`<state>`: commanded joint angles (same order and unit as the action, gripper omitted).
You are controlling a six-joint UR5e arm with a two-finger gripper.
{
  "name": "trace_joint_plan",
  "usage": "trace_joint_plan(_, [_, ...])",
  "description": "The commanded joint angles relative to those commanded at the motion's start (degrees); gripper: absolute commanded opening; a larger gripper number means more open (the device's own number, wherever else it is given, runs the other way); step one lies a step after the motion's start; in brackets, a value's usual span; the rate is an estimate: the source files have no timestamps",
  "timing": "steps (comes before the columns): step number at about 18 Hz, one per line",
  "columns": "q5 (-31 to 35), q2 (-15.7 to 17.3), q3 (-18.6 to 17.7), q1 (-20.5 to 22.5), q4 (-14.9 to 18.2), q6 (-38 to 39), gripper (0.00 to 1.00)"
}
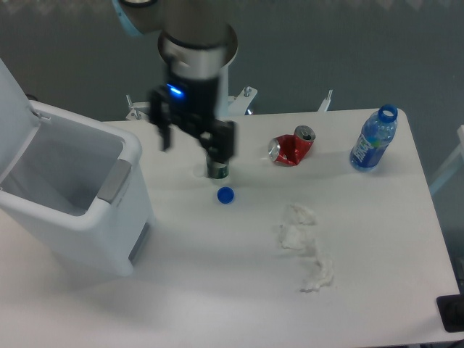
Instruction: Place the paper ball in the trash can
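Several white crumpled paper balls lie on the table right of centre: one, one just below it, and one nearer the front. The trash can is a large white bin at the left with its lid up and a grey handle panel facing the table. My gripper hangs at the back centre, between the bin and the paper balls and well apart from the balls. Its fingers are spread and nothing shows between them. A faint pale spot below it is too unclear to name.
A blue bottle cap lies just in front of the gripper. A crushed red can lies at the back centre-right. A blue plastic bottle with its cap on stands at the back right. The table's right edge is well to the right of the balls.
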<state>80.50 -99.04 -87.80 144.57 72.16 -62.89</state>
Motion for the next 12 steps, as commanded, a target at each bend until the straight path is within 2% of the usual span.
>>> trace_joint_plan(3, [3.43,-3.60,-0.61,3.69,-0.17,-7.84,1.00])
trace_joint_plan(7, [7.81,-8.44,0.09,5.90,-0.52,-11.45,1.00])
trace_joint_plan(9, [10.29,-10.81,1.40,7.47,-0.79,-15.05,1.00])
trace_joint_plan(12, [10.65,-13.46,3.08,8.45,-1.93,-17.79,1.00])
